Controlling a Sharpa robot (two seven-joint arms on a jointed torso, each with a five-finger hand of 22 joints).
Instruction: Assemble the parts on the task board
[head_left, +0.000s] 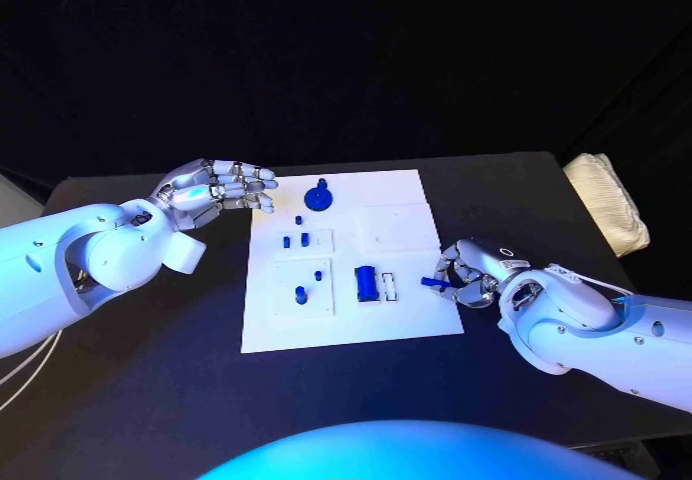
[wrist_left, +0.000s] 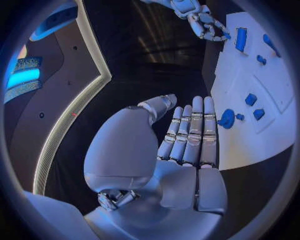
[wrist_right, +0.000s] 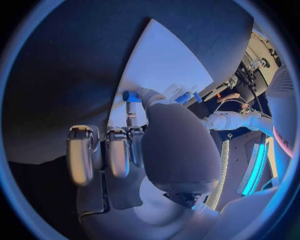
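Right robot hand (head_left: 464, 276) pinches small blue part (head_left: 431, 283) at task board (head_left: 404, 325) edge; left robot hand (head_left: 216, 187) released, fingers apart.

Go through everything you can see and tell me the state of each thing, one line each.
Left hand: open, holds nothing, beside the board's far left corner.
Right hand: pinches a small blue part at the board's right edge.
Task board: flat on the table.
Rectangular blue part: on the board.
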